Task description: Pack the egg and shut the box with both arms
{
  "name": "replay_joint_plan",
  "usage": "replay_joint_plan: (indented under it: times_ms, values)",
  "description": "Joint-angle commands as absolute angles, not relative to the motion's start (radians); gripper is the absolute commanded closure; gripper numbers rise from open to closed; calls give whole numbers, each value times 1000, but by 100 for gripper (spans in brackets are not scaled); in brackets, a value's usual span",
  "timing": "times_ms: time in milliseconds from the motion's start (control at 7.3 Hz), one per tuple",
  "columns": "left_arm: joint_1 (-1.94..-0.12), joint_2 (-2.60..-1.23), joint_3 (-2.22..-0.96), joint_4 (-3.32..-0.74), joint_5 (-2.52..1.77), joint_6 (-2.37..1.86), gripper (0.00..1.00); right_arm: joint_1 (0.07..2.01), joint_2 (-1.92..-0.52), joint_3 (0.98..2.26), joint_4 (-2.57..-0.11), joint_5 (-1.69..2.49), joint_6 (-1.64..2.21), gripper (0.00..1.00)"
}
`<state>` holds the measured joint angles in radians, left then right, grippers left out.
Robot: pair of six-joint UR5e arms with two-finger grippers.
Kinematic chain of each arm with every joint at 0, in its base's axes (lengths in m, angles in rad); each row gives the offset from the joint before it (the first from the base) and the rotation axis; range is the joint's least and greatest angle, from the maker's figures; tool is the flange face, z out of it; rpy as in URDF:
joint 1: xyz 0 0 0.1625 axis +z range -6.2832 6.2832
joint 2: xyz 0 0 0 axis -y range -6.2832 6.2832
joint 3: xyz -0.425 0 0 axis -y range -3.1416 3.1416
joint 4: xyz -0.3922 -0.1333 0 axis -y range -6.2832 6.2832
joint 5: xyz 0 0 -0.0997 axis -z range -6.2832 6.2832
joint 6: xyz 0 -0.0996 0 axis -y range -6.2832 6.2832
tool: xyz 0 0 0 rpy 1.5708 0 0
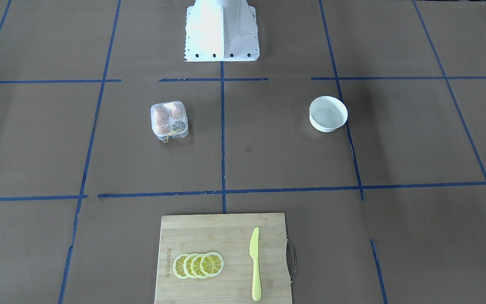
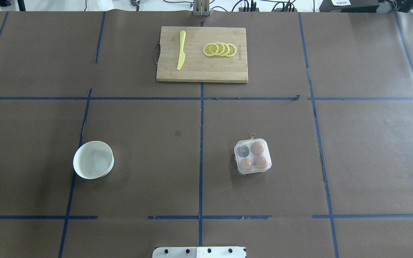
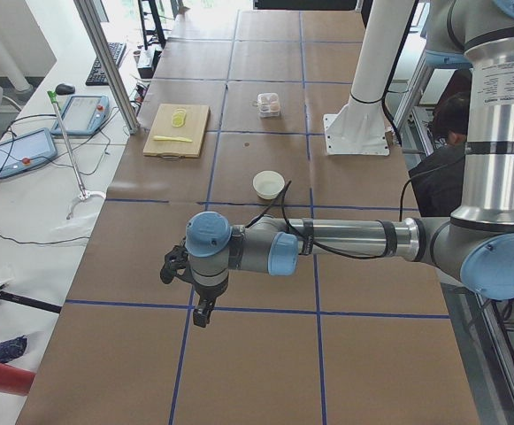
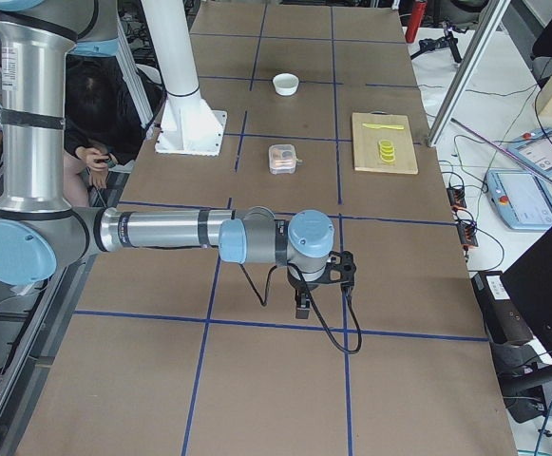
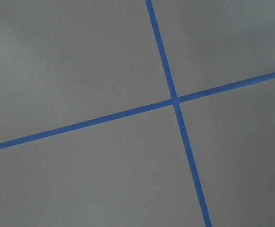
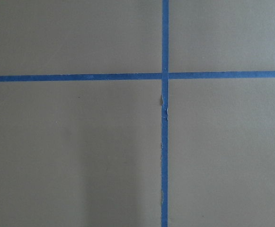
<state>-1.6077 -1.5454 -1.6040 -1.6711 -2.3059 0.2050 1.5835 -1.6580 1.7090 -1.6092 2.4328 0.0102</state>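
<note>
Box (image 2: 252, 156), lid down, three eggs (image 2: 257, 147) inside, sits on surface well apart from bowl (image 2: 93, 159), toward robot's right. Left claw (image 3: 200, 314) and right claw (image 4: 302, 306) hover far from bowl; both are open.

Overhead and front cameras are looking down from opposite ends, sharing the box (image 2: 252, 156); wrist cameras are closely facing the table (image 5: 80, 56).

Small clear plastic box (image 2: 252, 156), lid down, on the worktop (image 2: 156, 125) in the robot's right half, three orange-brown eggs (image 2: 257, 147) in its cups, fourth cup dark, left arm (image 3: 345, 239) and right arm (image 4: 161, 231) stretched level over opposite worktop ends, left tool (image 3: 202, 315) and right tool (image 4: 301, 308) pointing down
</note>
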Motion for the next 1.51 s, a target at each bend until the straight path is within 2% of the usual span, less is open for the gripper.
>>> replay_joint_plan:
  times_ms: [0, 548, 1370]
  values:
    - [-1605, -1548, -1608, -1667, -2310, 174, 0, 1605, -1652, 1681, -1611, 2447, -12, 0]
    - [-1585, -1548, -1612, -1660, -2310, 8, 0, 1611, -1654, 1664, -1608, 2438, -11, 0]
    - [-1585, -1546, -1614, -1580, -2322, 8, 0, 1611, -1654, 1663, -1609, 2413, -9, 0]
